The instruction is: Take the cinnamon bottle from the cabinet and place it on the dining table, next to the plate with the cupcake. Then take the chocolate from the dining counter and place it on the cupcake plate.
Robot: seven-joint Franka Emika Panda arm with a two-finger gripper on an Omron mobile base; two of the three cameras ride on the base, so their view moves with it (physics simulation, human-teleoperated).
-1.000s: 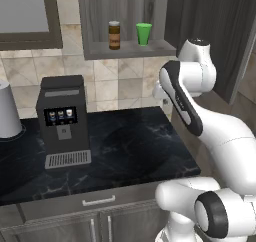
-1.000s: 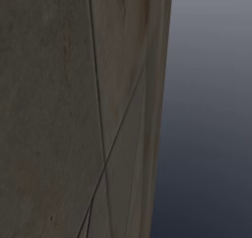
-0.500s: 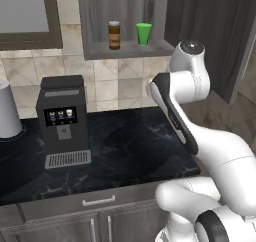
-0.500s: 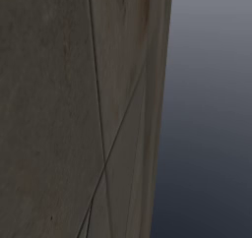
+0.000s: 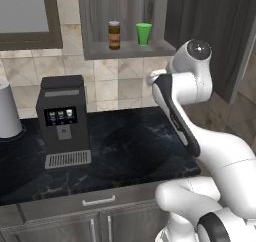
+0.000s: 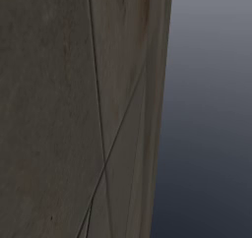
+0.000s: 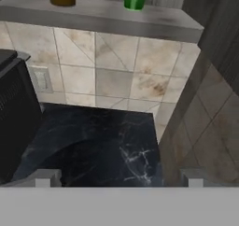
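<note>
The gripper (image 7: 119, 178) stands with its two fingertips (image 7: 46, 177) spread wide at the bottom corners of the hand view, nothing between them but the black worktop (image 7: 107, 145) and the tiled wall beyond. In the left base view the hand itself is tucked behind the white forearm, so the spread is read from the hand camera alone.

Outward from there: the worktop runs left to a black coffee machine (image 5: 62, 121), whose front carries three small lit buttons (too small to read, no brand or lettering legible). Far left of it a pale grey vessel (image 5: 9, 111) stands on the same top.

Above the tiles is the cabinet (image 5: 130, 48), its open shelf niche holding the cinnamon bottle (image 5: 114, 35) on the left and a green cup (image 5: 144, 34) just right of it, apart and both upright. The bottle has a tan label band, but no writing can be made out on it. In the hand view the bottle's base shows at the top edge, well above and left of the fingers.

Judging from this, the task has barely begun: the bottle is untouched on its shelf, and every later step, carrying it to the table and moving the chocolate, remains.
</note>
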